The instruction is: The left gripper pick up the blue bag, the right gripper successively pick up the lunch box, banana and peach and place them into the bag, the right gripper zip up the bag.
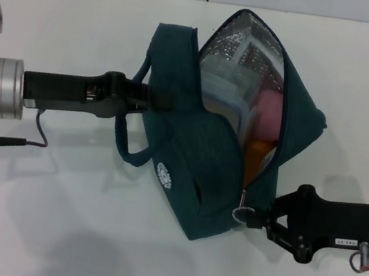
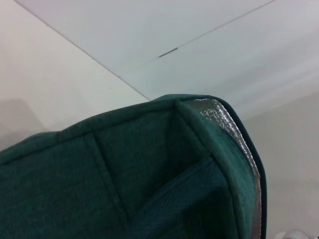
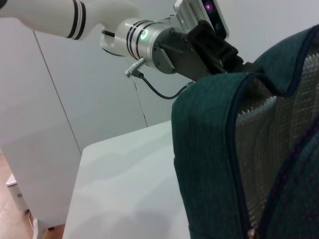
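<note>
From the head camera I see the blue bag held up over the white table, mouth gaping. The left gripper is clenched on a loop handle. Inside, against the foil lining, sit the lunch box, the pink peach and the banana. The right gripper is at the ring zip pull; I cannot tell its grip.

My left wrist camera shows only teal bag fabric and a foil edge.

The right wrist camera shows the bag's side and the left gripper on top of it.
</note>
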